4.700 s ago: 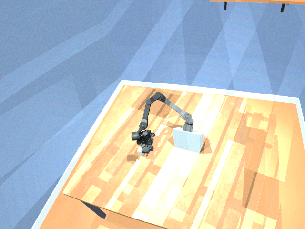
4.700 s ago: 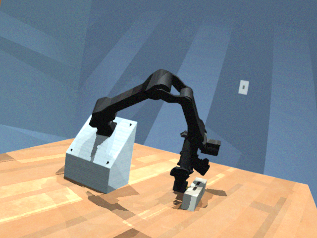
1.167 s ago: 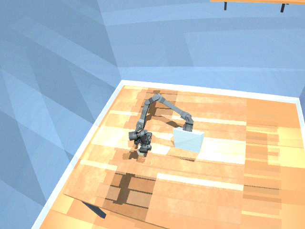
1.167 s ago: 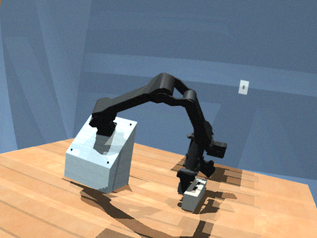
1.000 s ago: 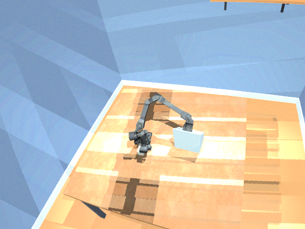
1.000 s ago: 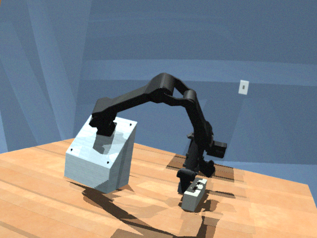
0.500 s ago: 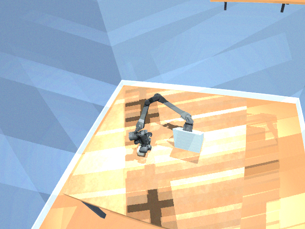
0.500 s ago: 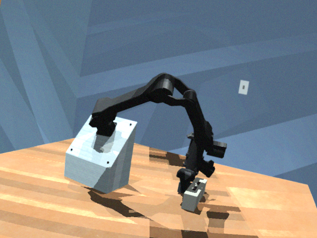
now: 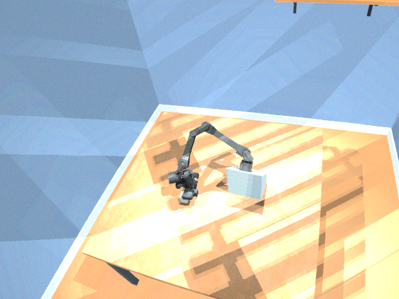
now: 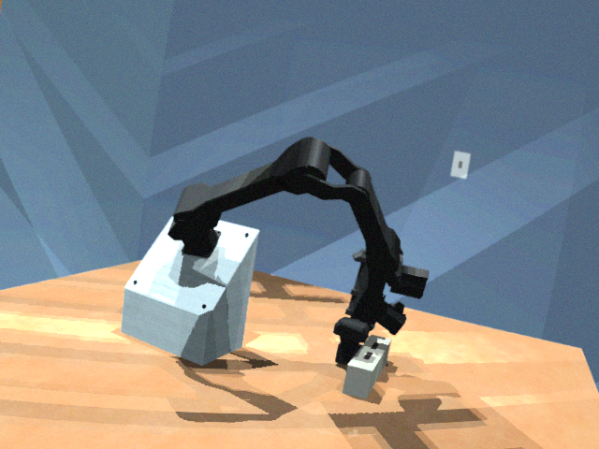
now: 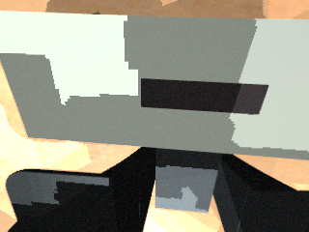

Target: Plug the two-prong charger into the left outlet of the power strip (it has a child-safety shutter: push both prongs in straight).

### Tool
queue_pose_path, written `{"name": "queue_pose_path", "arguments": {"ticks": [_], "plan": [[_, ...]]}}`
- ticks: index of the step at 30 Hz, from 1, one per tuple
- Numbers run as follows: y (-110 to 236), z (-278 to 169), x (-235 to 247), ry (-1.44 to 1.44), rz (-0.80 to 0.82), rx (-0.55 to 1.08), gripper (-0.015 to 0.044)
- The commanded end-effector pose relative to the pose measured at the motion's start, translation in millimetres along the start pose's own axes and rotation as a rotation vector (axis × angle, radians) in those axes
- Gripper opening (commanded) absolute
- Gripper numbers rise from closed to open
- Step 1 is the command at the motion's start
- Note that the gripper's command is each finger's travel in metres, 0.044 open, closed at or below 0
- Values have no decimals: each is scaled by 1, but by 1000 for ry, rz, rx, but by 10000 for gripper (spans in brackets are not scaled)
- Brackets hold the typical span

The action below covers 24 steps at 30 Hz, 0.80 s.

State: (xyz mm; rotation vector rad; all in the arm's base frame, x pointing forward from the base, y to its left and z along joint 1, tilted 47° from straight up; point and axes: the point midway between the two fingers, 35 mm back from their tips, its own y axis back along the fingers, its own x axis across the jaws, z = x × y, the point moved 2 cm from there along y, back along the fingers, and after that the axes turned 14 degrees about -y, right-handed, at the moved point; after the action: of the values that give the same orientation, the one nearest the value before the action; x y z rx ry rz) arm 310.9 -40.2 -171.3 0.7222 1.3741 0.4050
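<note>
The power strip (image 9: 184,200) (image 10: 361,377) (image 11: 97,53) is a pale grey block lying on the wooden table top (image 9: 283,199) (image 10: 96,386). In the wrist view a dark outlet slot (image 11: 203,96) shows on its face. My gripper (image 9: 187,191) (image 10: 355,340) (image 11: 181,145) hangs right over the strip and is shut on the charger (image 11: 185,186), a small grey block between the dark fingers. The charger sits just short of the strip's face, below the slot. Its prongs are hidden.
The arm stands on a large pale grey wedge-shaped base block (image 9: 246,185) (image 10: 193,299) to one side of the strip. The walls have a white skirting board (image 9: 103,196). A small wall plate (image 10: 460,164) is on the blue wall behind.
</note>
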Motion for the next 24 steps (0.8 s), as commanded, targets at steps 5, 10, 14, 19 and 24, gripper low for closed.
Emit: {"name": "queue_pose_path", "arguments": {"ticks": [5,10,14,19,24], "plan": [[2,7,1,-26,11,-20,0],[3,7,1,-26,11,-20,0],[3,7,1,-26,11,-20,0],[4,7,1,-26,11,-20,0],[5,7,1,-26,11,-20,0]]}}
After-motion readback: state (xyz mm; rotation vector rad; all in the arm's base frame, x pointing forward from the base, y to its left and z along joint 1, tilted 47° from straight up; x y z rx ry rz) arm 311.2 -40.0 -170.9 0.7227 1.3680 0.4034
